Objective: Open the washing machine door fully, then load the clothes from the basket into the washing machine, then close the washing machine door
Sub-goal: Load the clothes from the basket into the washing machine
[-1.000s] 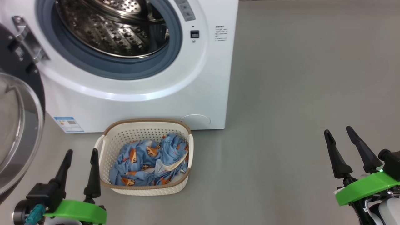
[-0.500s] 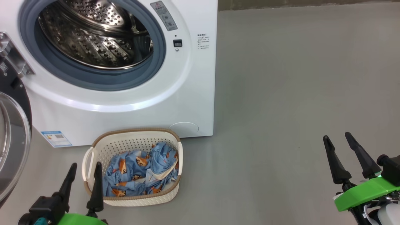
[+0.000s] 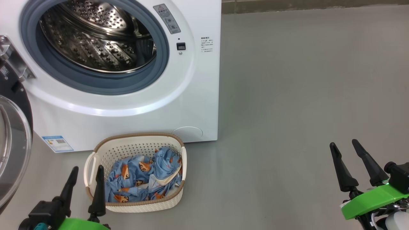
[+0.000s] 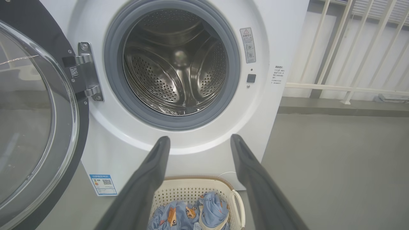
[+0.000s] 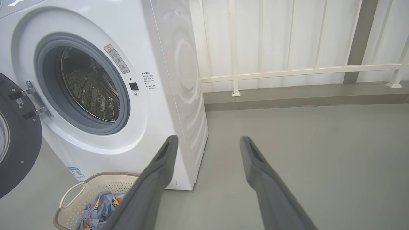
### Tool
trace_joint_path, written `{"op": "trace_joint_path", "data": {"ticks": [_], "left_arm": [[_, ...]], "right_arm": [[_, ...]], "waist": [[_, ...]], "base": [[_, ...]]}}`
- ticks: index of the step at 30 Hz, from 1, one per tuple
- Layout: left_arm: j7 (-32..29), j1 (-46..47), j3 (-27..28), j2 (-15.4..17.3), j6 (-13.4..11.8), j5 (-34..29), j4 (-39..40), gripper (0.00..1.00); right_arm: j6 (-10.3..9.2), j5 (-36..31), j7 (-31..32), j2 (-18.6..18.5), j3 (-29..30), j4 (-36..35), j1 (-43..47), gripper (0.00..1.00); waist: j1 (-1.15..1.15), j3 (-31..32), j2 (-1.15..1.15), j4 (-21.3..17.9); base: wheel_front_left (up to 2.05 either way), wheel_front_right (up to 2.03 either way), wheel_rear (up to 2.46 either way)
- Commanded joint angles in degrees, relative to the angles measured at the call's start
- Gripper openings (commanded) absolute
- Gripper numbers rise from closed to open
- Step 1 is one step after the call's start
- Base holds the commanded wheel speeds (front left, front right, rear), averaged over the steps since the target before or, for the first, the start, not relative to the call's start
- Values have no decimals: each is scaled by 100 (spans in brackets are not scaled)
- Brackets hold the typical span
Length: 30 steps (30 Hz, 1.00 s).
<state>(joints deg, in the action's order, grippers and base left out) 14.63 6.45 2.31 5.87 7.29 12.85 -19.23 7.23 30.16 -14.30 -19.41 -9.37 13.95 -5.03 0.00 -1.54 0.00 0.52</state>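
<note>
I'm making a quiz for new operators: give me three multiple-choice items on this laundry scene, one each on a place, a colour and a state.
1. Where does the basket stand? A) on the floor before the washing machine B) on top of it C) on a shelf
2. What main colour are the clothes? A) red B) light blue C) black
3. How is the washing machine door? A) shut B) removed C) swung open
Answers: 1 A, it sits on grey floor at the machine's foot; 2 B, blue fabric with orange figures; 3 C, the drum is exposed.
</note>
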Motion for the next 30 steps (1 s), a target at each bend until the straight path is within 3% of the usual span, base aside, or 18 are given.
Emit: {"op": "trace_joint_path", "data": {"ticks": [1, 9, 30], "left_arm": [[37, 58, 155, 149, 19, 97, 128, 100], [37, 101, 109, 179, 20, 181, 101, 100], [37, 242, 33, 228, 20, 222, 133, 100]], "right_arm": [[25, -96, -70, -116, -90, -132, 0, 100], [25, -102, -70, -121, -103, -133, -29, 100], [25, -93, -70, -101, -113, -155, -101, 100]], "waist": [[0, -11, 0, 6], [0, -34, 0, 13], [0, -136, 0, 12]], "base": [[0, 0, 0], [15, -57, 41], [38, -163, 125]]}}
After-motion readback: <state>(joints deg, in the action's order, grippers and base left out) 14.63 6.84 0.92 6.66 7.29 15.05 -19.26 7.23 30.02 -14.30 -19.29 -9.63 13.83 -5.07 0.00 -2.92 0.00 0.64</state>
